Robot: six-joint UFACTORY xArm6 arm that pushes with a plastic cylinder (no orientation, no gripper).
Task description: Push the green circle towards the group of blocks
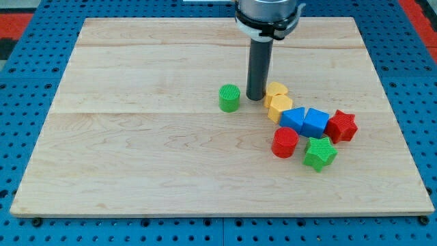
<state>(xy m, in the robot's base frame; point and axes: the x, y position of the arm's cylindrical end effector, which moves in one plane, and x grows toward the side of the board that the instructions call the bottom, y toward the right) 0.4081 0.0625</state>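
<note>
The green circle (229, 98) is a short green cylinder near the board's middle. My tip (255, 98) rests on the board just to its right, between it and the group, close to the yellow blocks. The group lies right of centre: a yellow heart-like block (276, 89), a yellow block (280, 107), a blue block (293, 119), a blue cube (315, 122), a red star (342, 126), a red cylinder (285, 143) and a green star (319, 152). The green circle stands apart from the group.
The wooden board (136, 157) lies on a blue perforated table (27, 102). The arm's dark rod and grey mount (266, 14) come down from the view's top.
</note>
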